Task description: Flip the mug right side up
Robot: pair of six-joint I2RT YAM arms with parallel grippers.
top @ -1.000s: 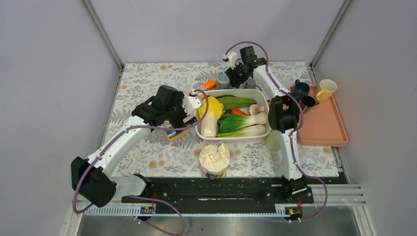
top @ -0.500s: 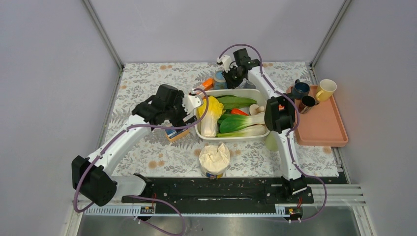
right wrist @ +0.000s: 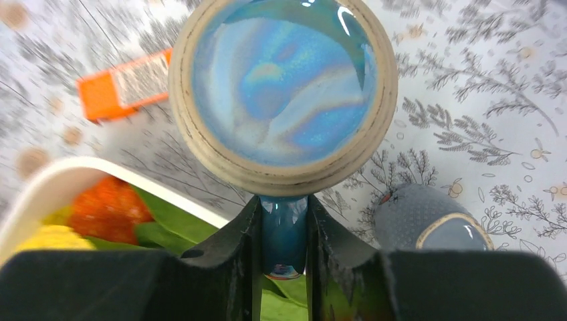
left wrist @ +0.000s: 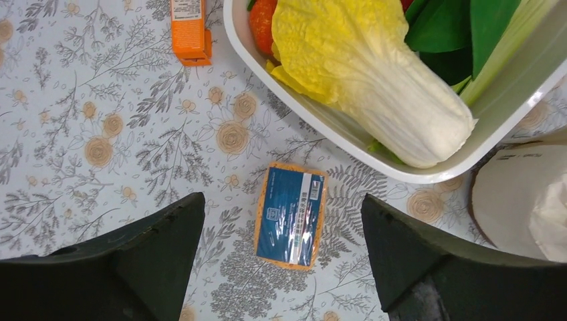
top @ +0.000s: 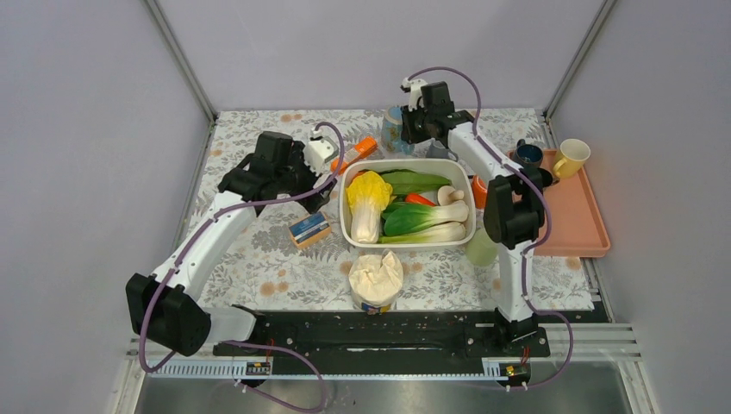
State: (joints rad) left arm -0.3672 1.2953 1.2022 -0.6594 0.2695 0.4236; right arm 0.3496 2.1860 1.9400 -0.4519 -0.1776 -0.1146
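Around the held blue mug (right wrist: 281, 87), a white tub (top: 405, 244) of greens crowds the near side, an orange packet (top: 362, 148) the left, a grey cup (right wrist: 408, 214) the right; bare table (top: 241, 129) lies open at far left, a tray (top: 573, 220) closing the right edge.

RIGHT: right gripper (right wrist: 283, 224) moved up and slightly farther back behind bin's (top: 431, 245) far rim, taking mug (right wrist: 281, 87) farther from bin | LEFT: left gripper (left wrist: 281, 214) moved off packet (top: 309, 229) left of bin, toward bin's far-left corner; packet now uncovered
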